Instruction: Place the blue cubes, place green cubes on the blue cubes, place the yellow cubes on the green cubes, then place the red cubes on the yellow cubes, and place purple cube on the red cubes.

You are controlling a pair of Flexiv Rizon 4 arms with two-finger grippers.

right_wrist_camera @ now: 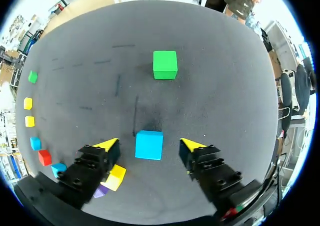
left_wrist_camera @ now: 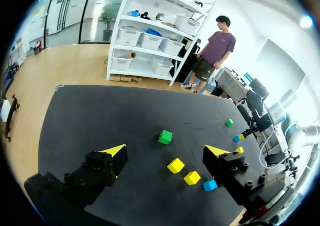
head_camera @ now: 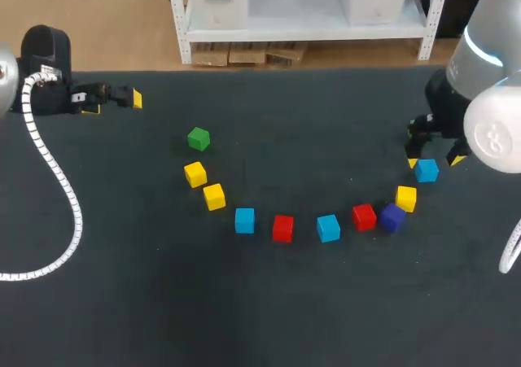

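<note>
From where I stand, the right gripper hangs low over the dark table, fingers spread wide. A blue cube sits between the yellow tips, clear of both. A green cube lies well ahead of those fingers, and a yellow cube with the purple cube sits close beside one finger. The left gripper is well apart from all that, fingers just as wide and holding nothing. A second green cube lies just ahead of them.
</note>
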